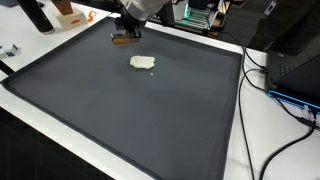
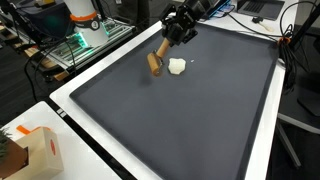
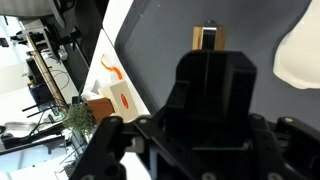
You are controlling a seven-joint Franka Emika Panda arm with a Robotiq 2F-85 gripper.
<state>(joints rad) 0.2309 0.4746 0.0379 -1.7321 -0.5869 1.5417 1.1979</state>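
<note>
Two things at the far end of the dark mat (image 1: 120, 110) on the white bench (image 2: 62, 97): a brown wooden piece (image 2: 156, 62) and a pale, soft-looking lump (image 2: 177, 66). Grips the wooden piece by its upper end, fingers clamped on it, with the gripper (image 2: 167, 42) well above the mat near its far edge. Holds it tilted in an exterior view, lower end in the air, clear above the mat. Just beside it, the lump, flat on the mat and apart from the fingers. Judged from this: pick-up of the wooden piece done, set-down or any contact with the lump not yet made. Arm reaching in from the far side of the bench, wrist bent downward, upper links mostly out of frame. From the wrist view, little but the dark gripper body, the end of the wooden piece (image 3: 207, 38) showing beyond it and an edge of the lump (image 3: 298, 55) off to the right.
</note>
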